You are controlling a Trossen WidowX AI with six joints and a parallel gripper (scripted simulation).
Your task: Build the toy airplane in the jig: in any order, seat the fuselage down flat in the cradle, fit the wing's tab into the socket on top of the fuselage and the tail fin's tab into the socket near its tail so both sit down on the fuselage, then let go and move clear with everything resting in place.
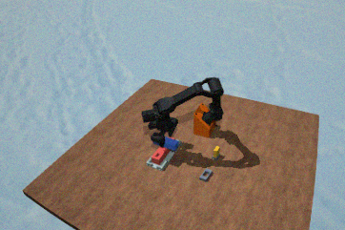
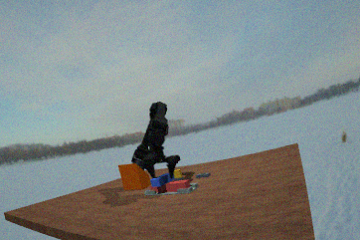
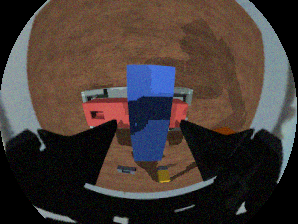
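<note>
The gripper (image 3: 149, 137) is standing spread wide, its two dark fingers flanking the blue wing (image 3: 150, 106) without pinching it; the jaws are released and gripping nothing. In the wrist view the wing is lying dead centre between the jaws, its long axis running straight away from the camera, so it is sitting squarely in the gripper's line and crossing the red fuselage (image 3: 103, 111) at about a right angle. That crossing is the relation the coming move is turning on: the wing is already resting over the fuselage, and the jaws are lying to either side of it, so my judgement is that a straight lift away would clear it, while any sideways drift would risk nudging it off its socket. Whether the tab is fully down cannot be told from these pictures.

Just beyond the wing, the fuselage is lying in the grey jig (image 1: 153, 163), with the wing (image 1: 171, 143) at the end nearer the arm's orange base (image 1: 204, 124). Farther from the wing, on the side away from the jig, the yellow tail fin (image 1: 216, 151) is standing apart on the wooden board (image 1: 267, 180), still to be fitted. Near it, a small grey block (image 1: 206, 175) is lying, its purpose unclear.
</note>
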